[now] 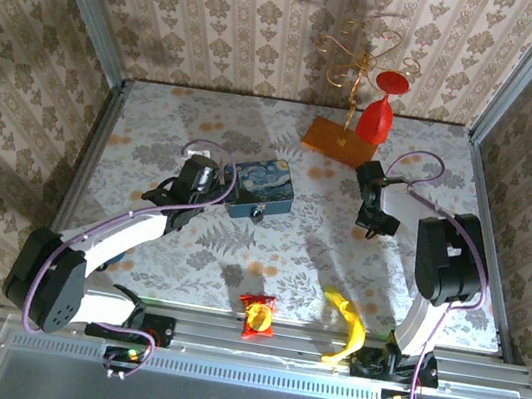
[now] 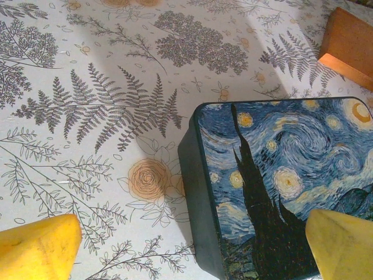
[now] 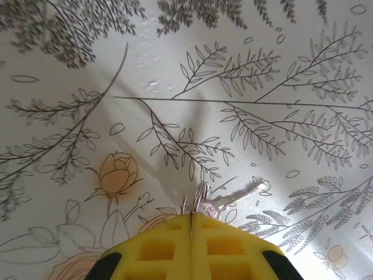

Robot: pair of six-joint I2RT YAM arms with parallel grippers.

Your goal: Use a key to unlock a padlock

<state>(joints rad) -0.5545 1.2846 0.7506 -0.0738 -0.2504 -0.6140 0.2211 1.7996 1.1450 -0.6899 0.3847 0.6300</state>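
Observation:
The blue swirl-painted tin (image 1: 261,187) lies mid-table. A tiny dark metal padlock (image 1: 256,214) hangs at its front wall. My left gripper (image 1: 212,181) is open just left of the tin. In the left wrist view the yellow fingertips (image 2: 38,248) stand wide apart, with the tin's left edge (image 2: 201,192) between them, and the padlock is hidden there. My right gripper (image 1: 375,221) hovers over the table to the right of the tin. Its yellow jaws (image 3: 191,219) are shut on a key ring, and the silvery key (image 3: 242,192) sticks out to the right.
An orange block (image 1: 338,138) with a gold wire stand and a red goblet (image 1: 383,112) stand at the back. A yellow banana (image 1: 348,319) and a red snack packet (image 1: 258,315) lie near the front edge. Patterned walls enclose the table.

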